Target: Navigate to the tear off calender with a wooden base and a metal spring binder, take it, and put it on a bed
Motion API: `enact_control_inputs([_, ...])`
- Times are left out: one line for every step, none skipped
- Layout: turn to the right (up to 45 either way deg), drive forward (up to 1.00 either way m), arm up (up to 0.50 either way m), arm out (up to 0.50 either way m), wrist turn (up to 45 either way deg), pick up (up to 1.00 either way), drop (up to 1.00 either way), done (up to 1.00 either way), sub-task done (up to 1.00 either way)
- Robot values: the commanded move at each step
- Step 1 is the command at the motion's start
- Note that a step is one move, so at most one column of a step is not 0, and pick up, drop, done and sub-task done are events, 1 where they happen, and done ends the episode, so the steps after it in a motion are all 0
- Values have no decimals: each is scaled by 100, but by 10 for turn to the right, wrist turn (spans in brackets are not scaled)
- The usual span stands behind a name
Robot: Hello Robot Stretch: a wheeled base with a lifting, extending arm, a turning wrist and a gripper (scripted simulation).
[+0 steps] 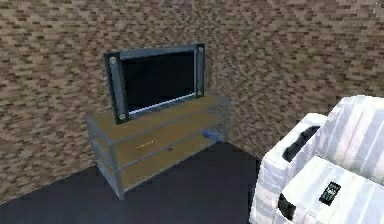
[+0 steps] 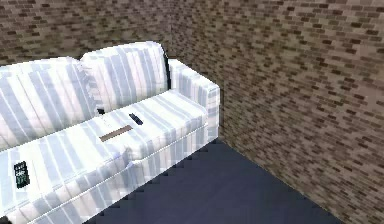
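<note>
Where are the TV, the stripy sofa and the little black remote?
TV (image 1: pixel 160 80): forward view, middle of its dark screen.
Stripy sofa (image 2: pixel 45 100): arm side view, on a back cushion.
Black remote (image 2: pixel 20 173): arm side view, middle of its body.

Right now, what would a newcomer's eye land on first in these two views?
A dark flat television on a low wooden stand sits in the middle of the forward view, against the brick wall. A white striped sofa spans the arm side view's left, with a small dark thing on its seat.
</note>
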Motion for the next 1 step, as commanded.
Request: enact_control_inputs([0,15,0,0,0,0,0,0,0])
